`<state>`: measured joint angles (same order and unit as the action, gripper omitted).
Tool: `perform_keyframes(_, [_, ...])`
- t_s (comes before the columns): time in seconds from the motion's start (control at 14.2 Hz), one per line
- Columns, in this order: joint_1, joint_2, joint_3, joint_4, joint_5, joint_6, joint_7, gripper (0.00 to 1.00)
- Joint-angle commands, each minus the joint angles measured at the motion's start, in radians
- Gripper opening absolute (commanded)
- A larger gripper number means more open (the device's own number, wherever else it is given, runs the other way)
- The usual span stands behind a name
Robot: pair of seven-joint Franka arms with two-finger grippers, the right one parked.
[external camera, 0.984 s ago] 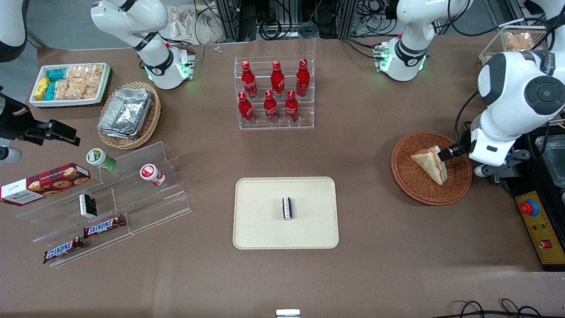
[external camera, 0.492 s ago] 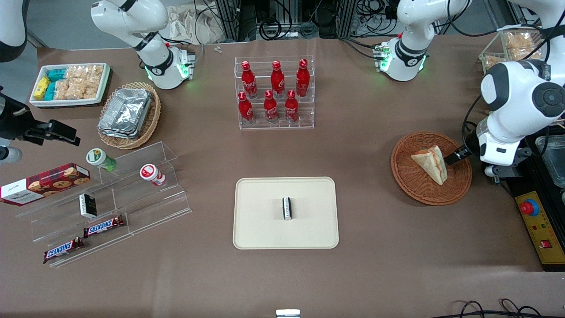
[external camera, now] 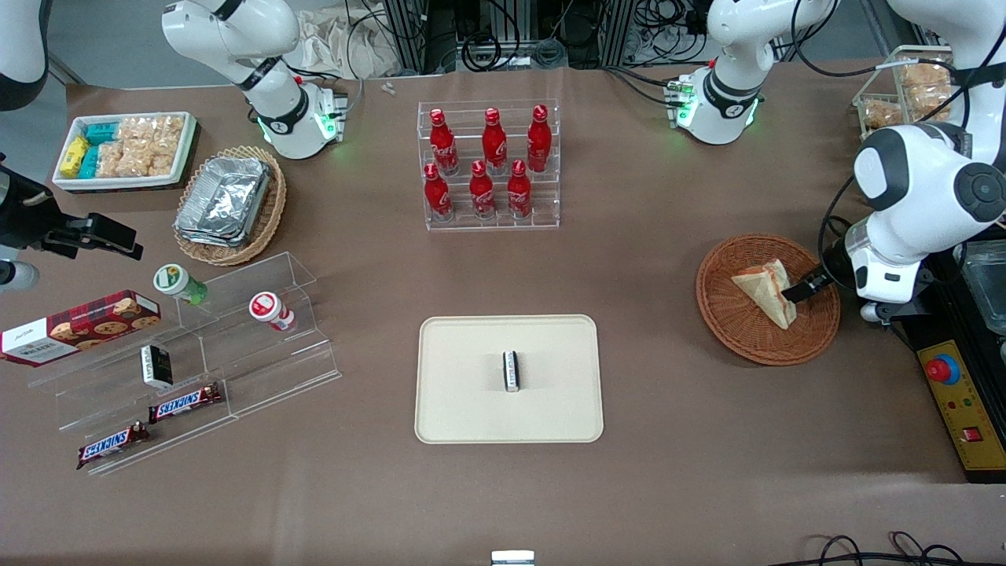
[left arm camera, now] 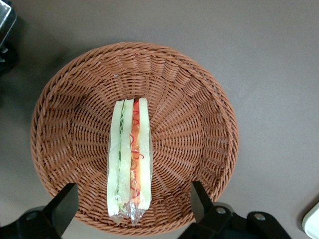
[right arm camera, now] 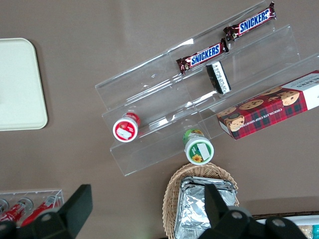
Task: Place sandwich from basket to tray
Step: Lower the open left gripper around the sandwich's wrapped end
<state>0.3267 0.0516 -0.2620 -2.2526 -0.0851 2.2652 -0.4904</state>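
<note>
Lying on its side in the round reddish-brown woven wicker basket (left arm camera: 133,137), the triangular wedge of pale bread with red, orange and green filling (left arm camera: 129,158) shows its layered cut edge to the wrist camera. The left arm's black two-finger gripper (left arm camera: 133,209) hovers above the basket's rim with its 2 fingers (left arm camera: 65,204) spread wide, empty, one to each side of the sandwich.

To grasp well, I judge the gripper should descend with the wedge centred between the fingers, so they close across the bread faces rather than along the filling, and squeeze gently, since the bread looks soft and wrapped in clear film.

Well apart from the basket, toward the parked arm's end and nearer the front camera, the flat rectangular beige tray (external camera: 464,393) already carries 1 small black-and-white packet (external camera: 511,370). Everything sits on a brown table covering (external camera: 707,472); a clear rack of 6 red bottles (external camera: 489,165) stands farther from the camera than the tray.
</note>
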Motion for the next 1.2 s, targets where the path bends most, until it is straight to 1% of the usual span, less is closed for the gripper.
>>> perform_keyframes(0.0, [0.008,-0.012,-0.011,-0.085,-0.019,0.114,-0.013,1.0])
perform_keyframes(0.14, [0.006,-0.013,-0.013,-0.119,-0.019,0.16,-0.013,1.0])
perform_keyframes(0.84, [0.002,-0.006,-0.013,-0.157,-0.018,0.189,-0.016,1.0])
perform_keyframes(1.12, [-0.001,0.013,-0.014,-0.197,-0.018,0.246,-0.072,1.0])
